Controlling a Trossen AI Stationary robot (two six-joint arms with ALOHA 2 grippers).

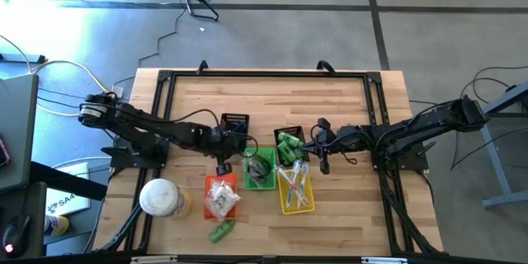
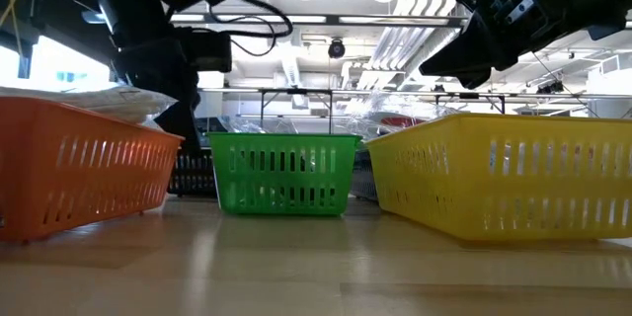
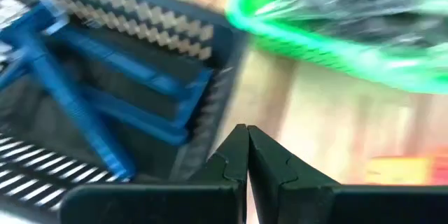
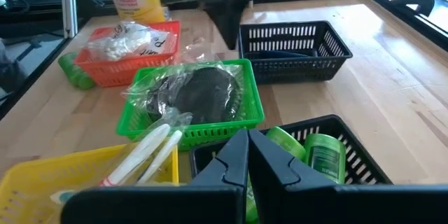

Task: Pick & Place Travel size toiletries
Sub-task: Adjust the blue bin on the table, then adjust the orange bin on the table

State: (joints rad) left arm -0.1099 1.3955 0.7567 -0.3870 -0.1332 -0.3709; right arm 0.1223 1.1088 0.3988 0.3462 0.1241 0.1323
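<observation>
Your left gripper point(image 1: 223, 167), fingers together and empty, hovers between the orange basket point(image 1: 221, 198) and the green basket point(image 1: 261, 170), and the stray green tube point(image 1: 220, 232) lies crosswise nearer you, closer than the shut right gripper point(image 1: 322, 163).

The bench point(image 1: 346, 107) is pale wood planks with a smooth, faintly shiny finish. The baskets point(image 4: 294, 49) are slatted moulded plastic. Clear crinkly film point(image 4: 129, 40) wraps the white pieces. The green tubes point(image 4: 323, 155) look like glossy plastic. Both pincers look matt black.
</observation>
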